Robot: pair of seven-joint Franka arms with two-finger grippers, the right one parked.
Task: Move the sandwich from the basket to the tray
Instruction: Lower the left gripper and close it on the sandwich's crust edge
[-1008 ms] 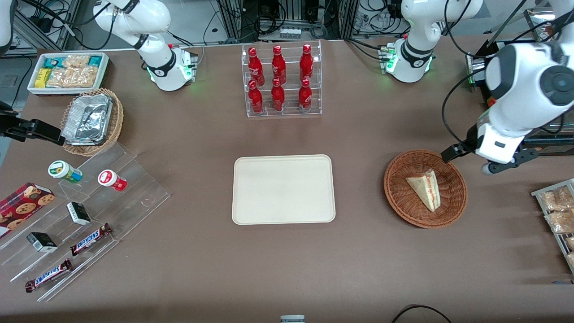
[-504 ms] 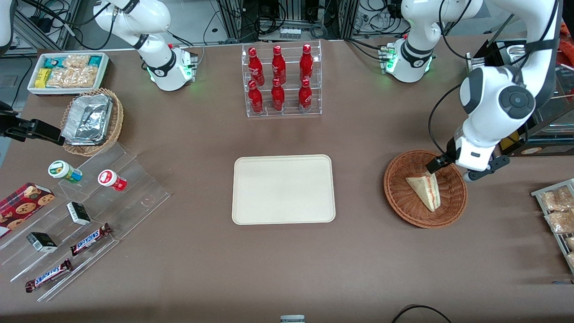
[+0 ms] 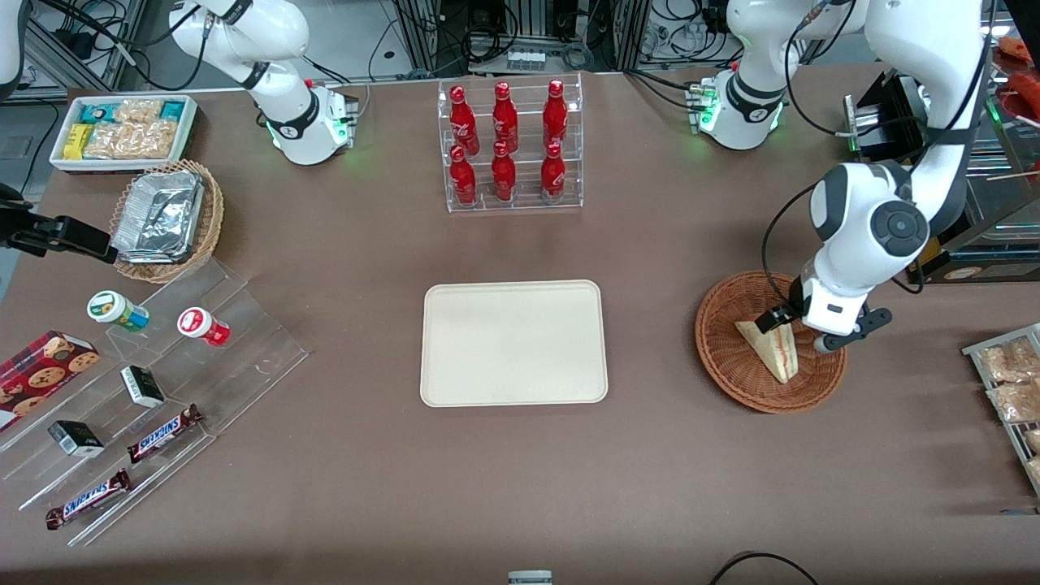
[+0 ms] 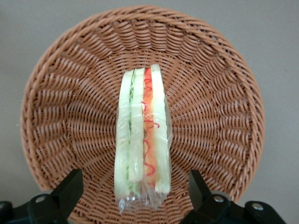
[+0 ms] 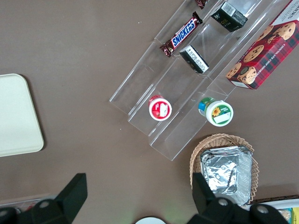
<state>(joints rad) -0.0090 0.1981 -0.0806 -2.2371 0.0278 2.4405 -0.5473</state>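
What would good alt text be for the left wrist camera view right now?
A wrapped sandwich stands on edge in the round brown wicker basket on a brown table, red and green filling facing the camera. The gripper hovers above with open fingers either side of the sandwich, not touching it.

A: How's the lighting on your feed?

B: You've got bright, even overhead light on the table [image 3: 366,487]; shadows are soft and short. Glare on the foil containers [image 3: 158,213].

A: Any blur?

B: Front view's sharp. Your wrist view is crisp on the sandwich [image 4: 142,135]; the pincer [image 4: 135,189], spread wide, looks dark and slightly soft.
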